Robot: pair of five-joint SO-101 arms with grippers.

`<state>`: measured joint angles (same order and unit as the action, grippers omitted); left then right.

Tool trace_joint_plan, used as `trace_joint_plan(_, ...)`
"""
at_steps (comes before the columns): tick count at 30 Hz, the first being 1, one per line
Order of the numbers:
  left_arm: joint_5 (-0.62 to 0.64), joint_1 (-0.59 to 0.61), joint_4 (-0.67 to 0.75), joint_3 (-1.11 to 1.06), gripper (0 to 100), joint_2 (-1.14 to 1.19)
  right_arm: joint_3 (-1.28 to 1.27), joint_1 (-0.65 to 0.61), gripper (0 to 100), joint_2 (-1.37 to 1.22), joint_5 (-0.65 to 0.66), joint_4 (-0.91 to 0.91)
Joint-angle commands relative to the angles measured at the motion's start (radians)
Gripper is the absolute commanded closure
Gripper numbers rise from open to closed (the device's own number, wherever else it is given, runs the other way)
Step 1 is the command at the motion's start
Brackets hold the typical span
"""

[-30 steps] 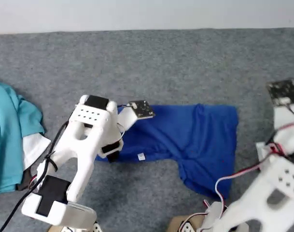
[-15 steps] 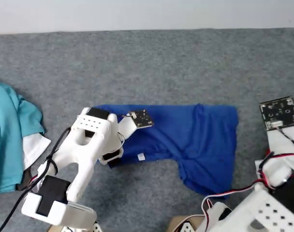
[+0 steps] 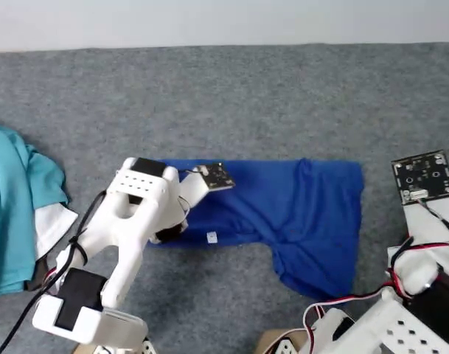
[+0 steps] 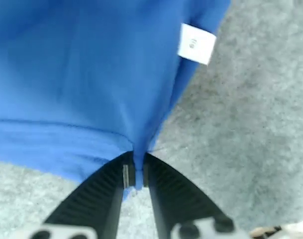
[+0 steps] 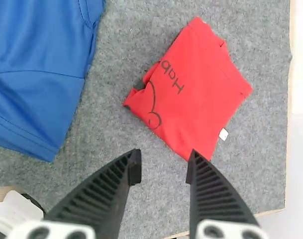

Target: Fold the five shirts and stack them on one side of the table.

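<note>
A blue shirt (image 3: 290,210) lies spread across the middle of the grey table, with a white tag (image 3: 211,237) near its front left edge. My left arm (image 3: 132,221) stands over the shirt's left end. In the left wrist view my left gripper (image 4: 135,174) is shut on a pinched fold of the blue shirt (image 4: 76,79), close to the tag (image 4: 196,44). A folded red shirt (image 5: 191,107) lies on the grey mat beside the blue shirt (image 5: 37,64). My right gripper (image 5: 162,167) hangs open above the red shirt's near edge, holding nothing.
A teal shirt (image 3: 14,206) and a white cloth (image 3: 53,225) are heaped at the left edge of the table. The right arm (image 3: 423,221) stands at the right edge. Bare grey felt (image 3: 231,96) stretches behind the blue shirt.
The right arm's wrist has swung toward the front of the table. The left arm shifted slightly, and its gripper closed on the blue shirt.
</note>
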<state>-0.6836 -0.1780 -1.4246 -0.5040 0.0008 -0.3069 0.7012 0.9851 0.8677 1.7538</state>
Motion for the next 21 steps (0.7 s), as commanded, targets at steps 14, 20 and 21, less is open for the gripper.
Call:
trace_joint_plan(14, -0.123, 0.190, 0.000, 0.028, 100, -0.037, 0.005, 0.012, 83.7, 0.010, 0.009, 0.042)
trace_joint_plan(20, -0.158, 0.229, -0.005, 0.031, 100, -0.044, 0.005, 0.012, 83.7, 0.010, 0.009, 0.042)
trace_joint_plan(21, -0.158, 0.229, -0.006, 0.031, 100, -0.044, 0.005, 0.012, 83.7, 0.010, 0.009, 0.042)
